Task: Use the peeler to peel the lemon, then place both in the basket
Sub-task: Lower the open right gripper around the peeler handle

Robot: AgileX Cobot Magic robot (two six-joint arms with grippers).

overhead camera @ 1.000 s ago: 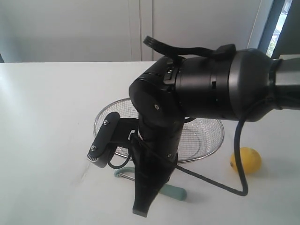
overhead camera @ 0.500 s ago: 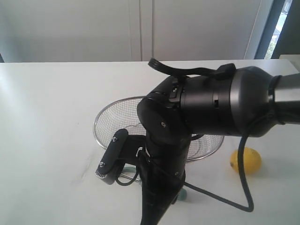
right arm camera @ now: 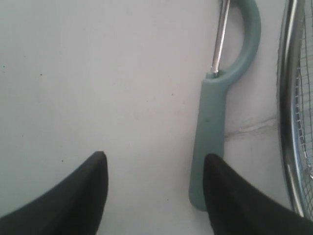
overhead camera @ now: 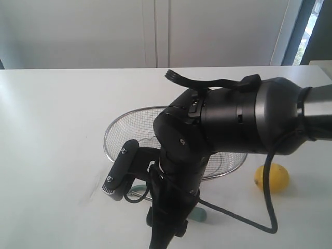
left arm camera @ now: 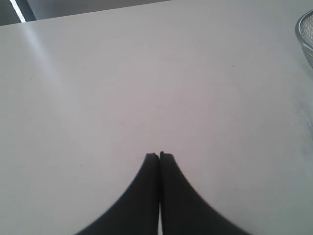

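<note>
Right gripper (right arm camera: 155, 155) hangs low over the table (right arm camera: 98, 73), jaws spread wide, nothing in them. Peeler (right arm camera: 210, 127) lies flat, long axis running alongside the basket (right arm camera: 286, 98) rim, curved head pointing away from the gripper, handle butt just inside one fingertip (right arm camera: 230, 186). Lemon (overhead camera: 272, 178) sits on the table beside the basket. Left gripper (left arm camera: 159, 155) is pressed shut, empty.

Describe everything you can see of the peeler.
The peeler is pale teal and plastic-looking, with a straight handle, a curved C-shaped head and a thin metal blade spanning it. It lies flat on the white table, outside the basket, alongside its rim but apart from it. The open right gripper hangs over the handle's end; nothing grips it. In the exterior view the arm hides most of it.
</note>
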